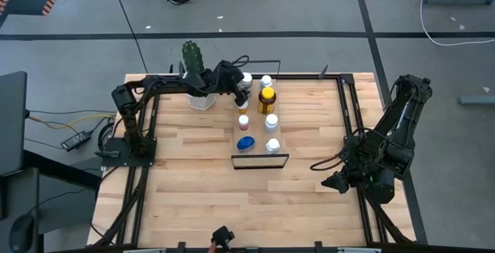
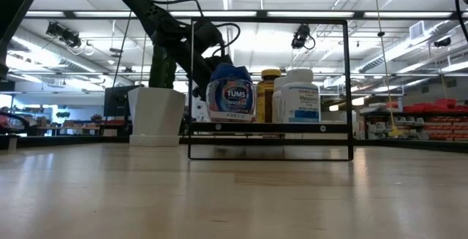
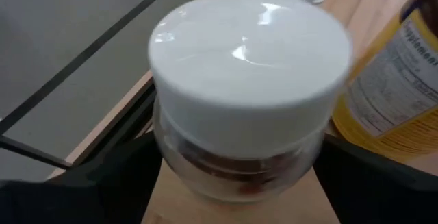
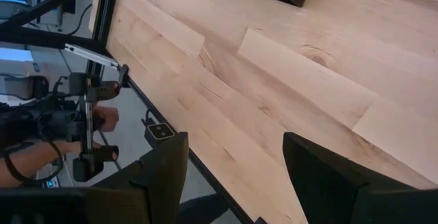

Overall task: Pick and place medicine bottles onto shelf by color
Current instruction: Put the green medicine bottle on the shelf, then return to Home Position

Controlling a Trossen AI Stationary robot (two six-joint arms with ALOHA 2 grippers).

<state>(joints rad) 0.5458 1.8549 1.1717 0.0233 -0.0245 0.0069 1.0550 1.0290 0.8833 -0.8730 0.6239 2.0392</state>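
Left gripper (image 1: 241,87): reached over the far end of the shelf (image 1: 255,146), its fingers spread either side of a white-capped bottle (image 3: 246,94). From the wrist the bottle fills the gap between the dark fingers, but I can't make out the pads pressing its sides, so it looks straddled rather than pinched.

White-capped bottle: clear body with something dark reddish inside, standing upright on the light wood at the shelf's far left corner.

Neighbours: the amber bottle (image 1: 267,97) with its yellow cap stands just beside the gripper; another white cap (image 1: 266,80) sits behind it at the far end.

Rest of the shelf: a small pinkish bottle (image 1: 244,121), a white bottle (image 1: 271,121), the blue-lidded one (image 1: 246,143) and one more white bottle (image 1: 273,145) stand in two loose rows toward the near wire rail (image 1: 261,161).

In the way: the white pot with the cactus (image 1: 197,75) stands right against the left arm's side, close behind the gripper. From table height the blue-lidded bottle (image 2: 230,93) and a white one (image 2: 300,94) block most of what is behind them.

Right gripper (image 1: 338,182): parked near the table's right edge, well apart from the shelf, fingers spread over bare wood with nothing between them.

Beyond the table: a person's hand (image 4: 102,120) on a handheld rig, past the table edge.
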